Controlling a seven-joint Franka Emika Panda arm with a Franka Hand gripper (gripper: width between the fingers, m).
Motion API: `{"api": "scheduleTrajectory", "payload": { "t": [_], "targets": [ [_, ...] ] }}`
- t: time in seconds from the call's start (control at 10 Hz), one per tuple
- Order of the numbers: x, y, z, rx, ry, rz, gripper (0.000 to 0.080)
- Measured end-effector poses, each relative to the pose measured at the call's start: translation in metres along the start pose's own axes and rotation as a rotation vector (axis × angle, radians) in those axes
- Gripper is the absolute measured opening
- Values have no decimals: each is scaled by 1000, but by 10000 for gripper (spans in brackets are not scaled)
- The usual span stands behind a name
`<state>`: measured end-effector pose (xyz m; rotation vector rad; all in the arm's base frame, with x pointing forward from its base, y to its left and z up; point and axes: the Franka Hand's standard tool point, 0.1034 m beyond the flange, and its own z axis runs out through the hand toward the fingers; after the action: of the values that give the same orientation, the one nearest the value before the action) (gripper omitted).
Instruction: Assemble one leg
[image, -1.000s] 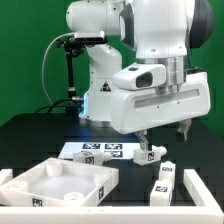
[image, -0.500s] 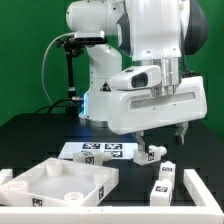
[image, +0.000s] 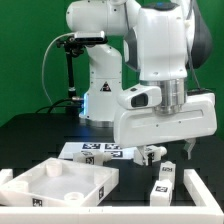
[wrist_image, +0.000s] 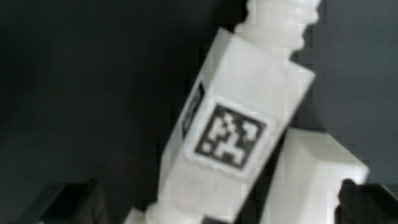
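Observation:
A leg (image: 151, 154), a short white block with black-and-white tags, lies on the black table at the right end of the marker board (image: 95, 150). My gripper (image: 165, 150) hangs low over the rear one of the two legs at the front right, open, with one finger on each side and nothing held. In the wrist view this rear leg (wrist_image: 240, 120) fills the picture, tilted, with a tag facing the camera. The dark fingertips (wrist_image: 71, 203) show only at the picture's edge, spread wide apart. A second white piece (wrist_image: 334, 172) lies beside the leg.
Two more legs (image: 165, 172) (image: 160, 190) lie nearer the front. The large white panel (image: 60, 182) with raised corners sits at the exterior view's front left. A white part (image: 203, 185) is at the right edge. The robot base stands behind.
The gripper has come down to just over the rear one of the two legs at the front right. The parts on the table have not moved.

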<state>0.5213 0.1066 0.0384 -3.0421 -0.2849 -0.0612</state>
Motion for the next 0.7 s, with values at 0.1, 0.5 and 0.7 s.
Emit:
{"api": "scheduleTrajectory", "payload": {
  "t": [0.1, 0.5, 0.7],
  "targets": [
    [-4, -6, 8, 0, 2, -7, 649],
    [-9, -4, 19, -3, 23, -9, 649],
    [-9, -4, 19, -3, 23, -9, 405]
  ]
}}
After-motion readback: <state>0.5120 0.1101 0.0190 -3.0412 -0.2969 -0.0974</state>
